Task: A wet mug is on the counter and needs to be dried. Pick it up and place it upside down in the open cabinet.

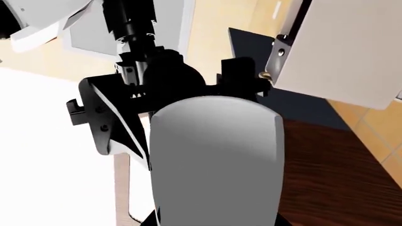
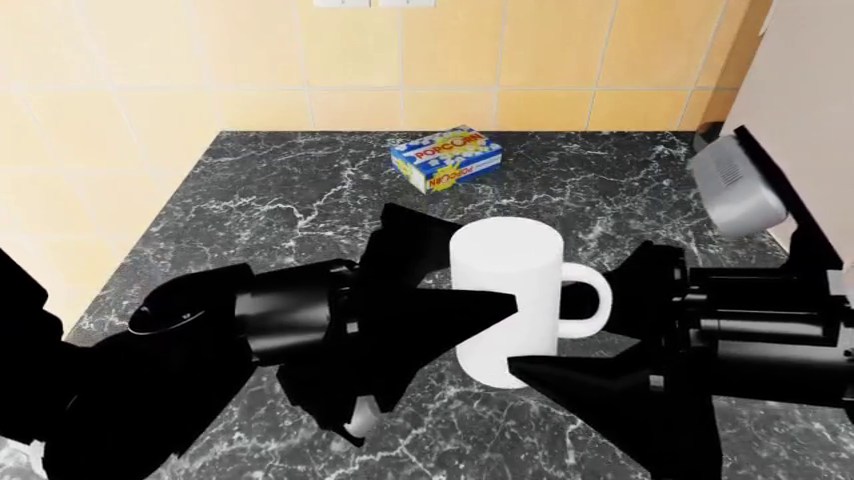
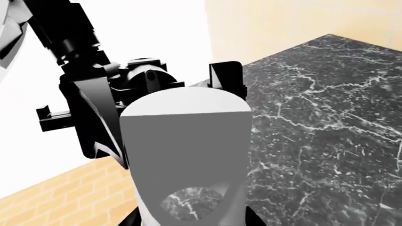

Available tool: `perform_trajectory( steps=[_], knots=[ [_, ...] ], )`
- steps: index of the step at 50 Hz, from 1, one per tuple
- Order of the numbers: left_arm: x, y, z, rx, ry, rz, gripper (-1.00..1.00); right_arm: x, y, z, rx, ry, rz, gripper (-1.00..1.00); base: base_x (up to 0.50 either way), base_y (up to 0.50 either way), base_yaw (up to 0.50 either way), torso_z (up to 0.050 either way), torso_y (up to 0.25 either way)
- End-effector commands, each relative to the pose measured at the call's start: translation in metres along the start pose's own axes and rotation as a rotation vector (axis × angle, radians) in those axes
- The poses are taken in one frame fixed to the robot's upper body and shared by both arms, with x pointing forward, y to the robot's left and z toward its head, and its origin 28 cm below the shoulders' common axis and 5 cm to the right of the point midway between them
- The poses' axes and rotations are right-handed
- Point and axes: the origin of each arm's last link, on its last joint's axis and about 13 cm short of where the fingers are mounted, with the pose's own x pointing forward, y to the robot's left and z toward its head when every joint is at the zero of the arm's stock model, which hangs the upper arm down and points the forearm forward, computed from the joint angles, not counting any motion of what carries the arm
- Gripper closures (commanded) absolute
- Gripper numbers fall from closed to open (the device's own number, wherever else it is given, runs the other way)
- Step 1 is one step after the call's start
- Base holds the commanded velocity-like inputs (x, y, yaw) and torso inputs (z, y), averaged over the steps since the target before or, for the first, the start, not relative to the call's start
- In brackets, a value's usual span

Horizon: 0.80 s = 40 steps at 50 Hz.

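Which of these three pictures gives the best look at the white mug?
The head view: the mug shows nearly whole there, with its handle, between the left gripper and the right gripper above the counter. Both wrist views show only a close, greyish stretch of its side, with no handle visible.

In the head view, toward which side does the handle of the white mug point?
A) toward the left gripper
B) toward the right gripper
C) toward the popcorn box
B: the mug shows its loop handle at the side of the right gripper.
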Motion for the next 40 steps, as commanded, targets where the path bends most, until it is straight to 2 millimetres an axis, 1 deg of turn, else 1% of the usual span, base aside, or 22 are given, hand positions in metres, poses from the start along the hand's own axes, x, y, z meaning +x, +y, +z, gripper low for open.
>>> perform_trajectory(
  steps=[1, 9, 10, 21, 27, 34, 38, 40],
  knots=[
    [0.004, 0.001, 0.003, -0.026, 0.021, 0.02, 1.0, 0.002, 0.004, 0.001, -0.004, -0.005, 0.064, 1.0, 0.0, 0.0, 0.0, 0.0, 0.0],
    [0.005, 0.005, 0.004, -0.045, 0.046, 0.029, 1.0, 0.002, 0.004, 0.001, -0.007, -0.007, 0.055, 1.0, 0.0, 0.0, 0.0, 0.002, 0.001],
    [0.005, 0.005, 0.004, -0.046, 0.057, 0.028, -1.0, 0.002, 0.004, 0.001, -0.007, -0.009, 0.054, 1.0, 0.0, 0.0, 0.0, 0.0, 0.0],
    [0.005, 0.008, 0.002, -0.06, 0.117, 0.016, -1.0, 0.001, 0.005, 0.001, -0.009, -0.018, 0.035, 1.0, 0.0, 0.0, 0.0, 0.0, 0.0],
    [0.006, 0.015, -0.013, -0.049, 0.19, 0.036, -1.0, 0.0, 0.005, 0.001, -0.007, -0.02, 0.025, 1.0, 0.0, 0.0, 0.0, 0.0, 0.0],
    [-0.003, 0.021, -0.025, -0.031, 0.242, 0.027, -1.0, -0.002, 0.005, 0.001, -0.006, -0.026, 0.014, 1.0, 0.0, 0.0, 0.0, 0.0, 0.0],
    [-0.006, 0.028, -0.036, -0.014, 0.285, 0.039, -1.0, -0.003, 0.005, 0.001, -0.005, -0.029, 0.01, 1.0, 0.0, 0.0, 0.0, 0.0, 0.002],
    [-0.009, 0.034, -0.039, -0.02, 0.324, 0.048, -1.0, -0.003, 0.005, 0.001, -0.003, -0.034, 0.006, 1.0, 0.0, 0.0, 0.0, 0.0, 0.0]
  ],
)
